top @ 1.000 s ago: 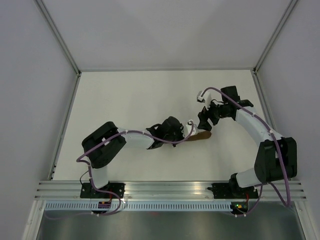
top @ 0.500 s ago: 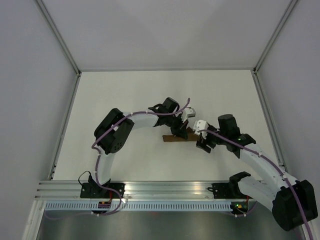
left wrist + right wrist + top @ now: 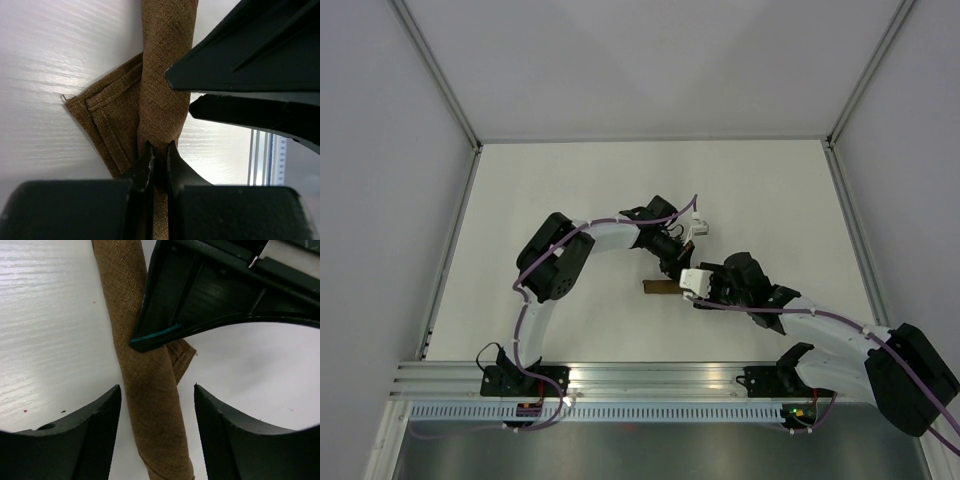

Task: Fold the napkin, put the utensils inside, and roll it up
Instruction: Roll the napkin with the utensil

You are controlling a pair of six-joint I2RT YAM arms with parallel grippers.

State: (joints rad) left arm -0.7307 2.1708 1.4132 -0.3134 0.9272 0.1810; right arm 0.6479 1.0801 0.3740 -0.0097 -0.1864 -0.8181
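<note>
The napkin (image 3: 656,288) lies on the white table as a tight brown roll, with a loose folded corner sticking out at one side (image 3: 100,115). My left gripper (image 3: 159,150) is shut on the middle of the roll (image 3: 165,75); from above it sits just behind the roll (image 3: 672,268). My right gripper (image 3: 156,387) stands open, one finger on each side of the roll (image 3: 150,390) without touching it; from above it is at the roll's right end (image 3: 693,285). The utensils are hidden.
The white table (image 3: 570,200) is walled by grey panels on three sides. An aluminium rail (image 3: 660,378) with both arm bases runs along the near edge. The two grippers crowd each other over the roll.
My right arm swung toward the near side and now straddles the roll, its jaws narrowing a little. My left arm shifted behind the roll, which moved slightly left.
</note>
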